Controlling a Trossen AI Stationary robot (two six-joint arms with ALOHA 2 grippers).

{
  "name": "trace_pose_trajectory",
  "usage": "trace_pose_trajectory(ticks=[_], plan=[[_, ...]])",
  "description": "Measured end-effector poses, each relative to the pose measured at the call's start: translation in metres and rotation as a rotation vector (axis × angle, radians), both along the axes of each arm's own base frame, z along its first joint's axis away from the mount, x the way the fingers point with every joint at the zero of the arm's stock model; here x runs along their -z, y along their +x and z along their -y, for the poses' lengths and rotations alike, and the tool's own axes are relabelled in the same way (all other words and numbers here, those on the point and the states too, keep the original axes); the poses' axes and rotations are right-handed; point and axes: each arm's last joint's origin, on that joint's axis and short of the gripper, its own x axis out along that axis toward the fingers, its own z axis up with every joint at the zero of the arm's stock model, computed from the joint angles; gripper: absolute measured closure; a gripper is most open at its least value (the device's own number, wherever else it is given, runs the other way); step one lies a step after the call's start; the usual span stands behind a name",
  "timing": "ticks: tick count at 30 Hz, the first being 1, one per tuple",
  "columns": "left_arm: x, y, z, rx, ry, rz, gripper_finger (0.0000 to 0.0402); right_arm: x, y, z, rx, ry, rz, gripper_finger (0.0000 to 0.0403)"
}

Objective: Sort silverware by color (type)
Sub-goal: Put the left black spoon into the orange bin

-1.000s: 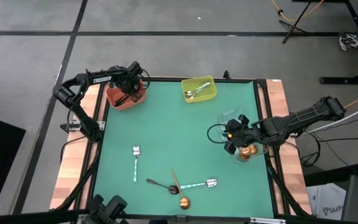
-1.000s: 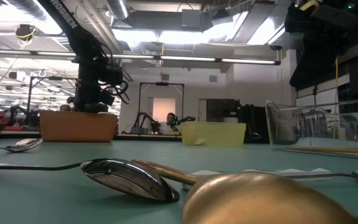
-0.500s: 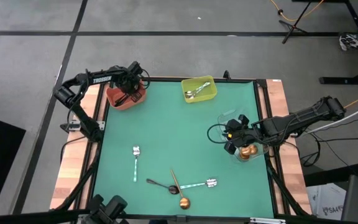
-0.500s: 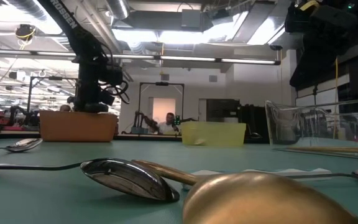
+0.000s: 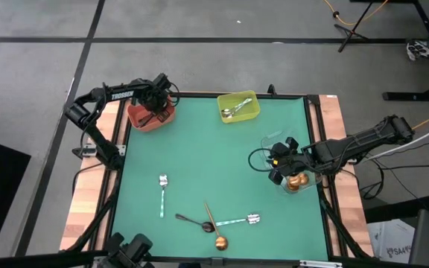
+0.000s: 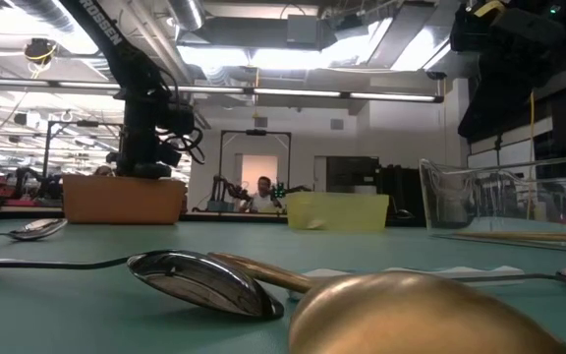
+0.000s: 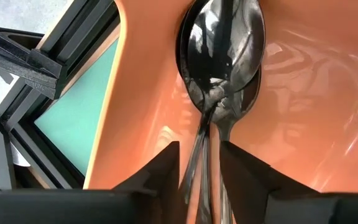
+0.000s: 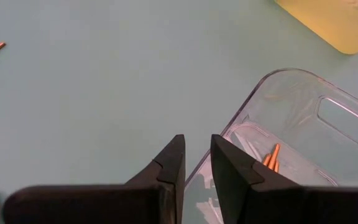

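Left hand (image 7: 199, 163) over red bin (image 5: 152, 115) at far left corner of table (image 5: 214, 160); fingers just spread, black spoons (image 7: 221, 46) now lying loose in bin between them. Drop looks done.

Right hand (image 8: 196, 163) over clear bin (image 5: 298, 179), fingers narrow, empty.

Four spoons left on table: two silver (image 5: 162, 193), one black (image 5: 194, 220), one copper (image 5: 214, 227).
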Motion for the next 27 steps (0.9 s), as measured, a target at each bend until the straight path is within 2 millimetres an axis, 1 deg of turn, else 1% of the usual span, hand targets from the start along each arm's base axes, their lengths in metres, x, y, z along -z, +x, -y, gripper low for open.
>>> trace_pose_trajectory(ticks=[5, 27], plan=[[-0.0001, 0.0000, 0.0000, -0.001, 0.000, 0.000, 0.0279, 0.0000, 0.0000, 0.0000, 0.000, 0.000, 0.000, 0.0336], [-0.0002, -0.0001, 0.0001, 0.000, 0.000, 0.000, 0.0279, 0.0000, 0.0000, 0.0000, 0.000, 0.000, 0.000, 0.0336]])
